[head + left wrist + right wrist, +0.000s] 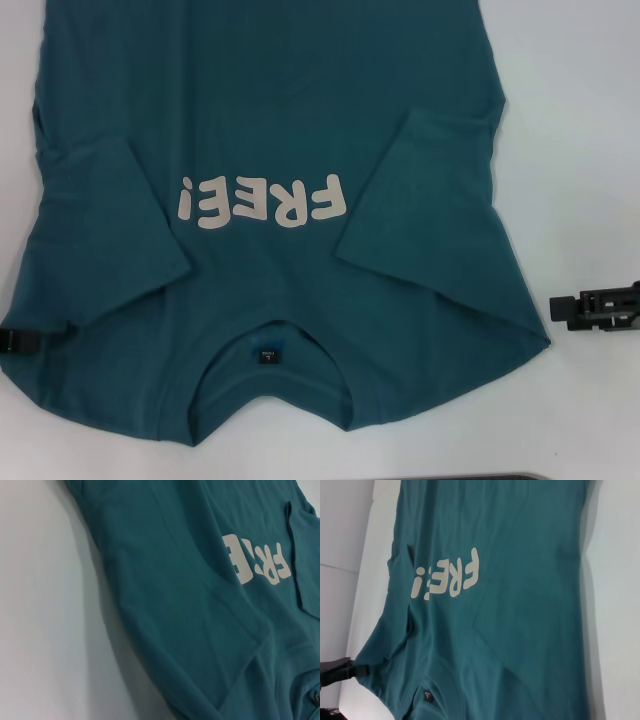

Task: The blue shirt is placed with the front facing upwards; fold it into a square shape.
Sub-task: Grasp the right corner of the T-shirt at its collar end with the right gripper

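Shirt spread flat on the white desk [580, 150], front up: the blue shirt [270, 120] has its collar toward me and its hem running off the far edge of the head view. "FREE!" print [262, 200] reads upside down from my side. Both short sleeves are folded inward over the chest, one each side of the print. Small dark neck label [269, 353] sits inside the collar. My left end effector [30, 340] is at the shirt's left edge near the shoulder, touching or just over the cloth; whether it is apart or together, cannot tell. My right end effector [597, 306] is on bare desk just beside the shirt's right shoulder edge, apart from the cloth; its fingers, cannot tell either.
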Controlling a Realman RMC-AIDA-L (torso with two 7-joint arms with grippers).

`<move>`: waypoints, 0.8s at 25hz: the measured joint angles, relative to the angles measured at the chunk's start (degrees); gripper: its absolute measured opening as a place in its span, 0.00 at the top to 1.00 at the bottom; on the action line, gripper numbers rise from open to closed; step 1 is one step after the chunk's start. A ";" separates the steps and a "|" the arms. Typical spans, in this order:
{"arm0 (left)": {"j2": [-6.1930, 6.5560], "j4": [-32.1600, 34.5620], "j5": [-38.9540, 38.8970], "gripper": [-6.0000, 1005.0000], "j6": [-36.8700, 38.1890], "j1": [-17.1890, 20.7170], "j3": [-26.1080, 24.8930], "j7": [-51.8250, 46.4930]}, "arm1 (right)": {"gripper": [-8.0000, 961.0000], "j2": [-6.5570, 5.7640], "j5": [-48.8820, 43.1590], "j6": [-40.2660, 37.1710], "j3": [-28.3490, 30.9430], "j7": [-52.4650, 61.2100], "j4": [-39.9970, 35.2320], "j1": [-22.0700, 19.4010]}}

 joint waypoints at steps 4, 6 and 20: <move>0.01 0.01 0.02 0.96 -0.07 0.00 0.11 0.03 | 0.29 0.30 -0.91 0.06 -0.17 -0.18 0.34 -0.03; 0.02 0.03 0.03 0.96 -0.06 0.00 0.07 0.08 | 0.29 0.60 -1.84 0.18 0.01 -0.22 0.34 -0.01; 0.17 0.06 0.04 0.97 -0.13 0.08 -0.10 0.27 | 0.30 1.28 -3.10 1.35 -0.14 0.04 0.34 0.56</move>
